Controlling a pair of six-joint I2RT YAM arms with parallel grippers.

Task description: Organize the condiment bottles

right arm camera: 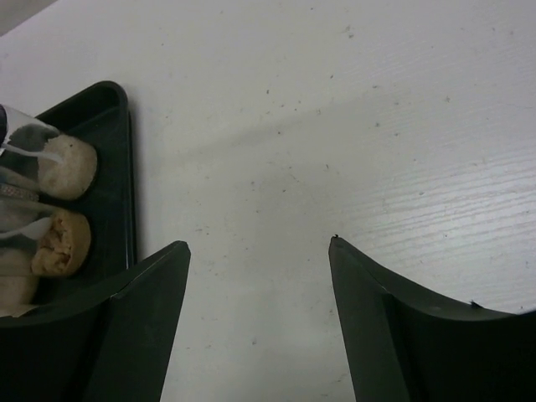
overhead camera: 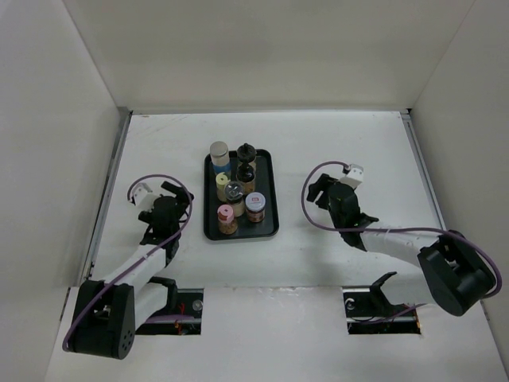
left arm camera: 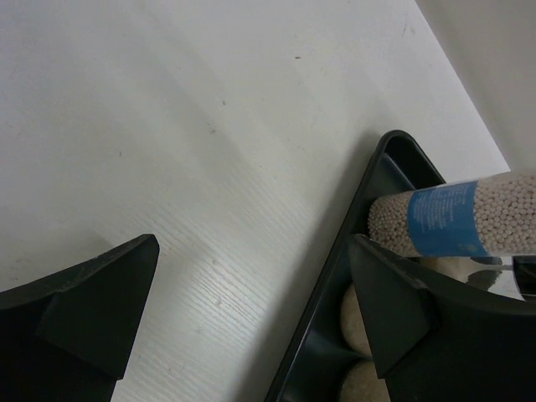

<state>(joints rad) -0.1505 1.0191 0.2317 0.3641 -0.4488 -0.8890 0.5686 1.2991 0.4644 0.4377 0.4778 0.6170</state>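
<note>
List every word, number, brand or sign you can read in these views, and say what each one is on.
Nothing can be read as text.
Blue label on the blue-labelled bottle: rows of fine print, too blurred to read.
Red label on the red-labelled jar: markings too small to read.
Nothing else in any view shows legible lettering.

COUNT | condiment bottles [overhead camera: 235, 191]: I make it seven | of those, pink-capped: one; cream-capped: one; grey-capped: one; blue-labelled: one; red-labelled: one | black tray [overhead camera: 208, 231]: one | grippers of mine: two, left gripper [left arm camera: 251, 243] and right gripper [right arm camera: 259, 243]
</note>
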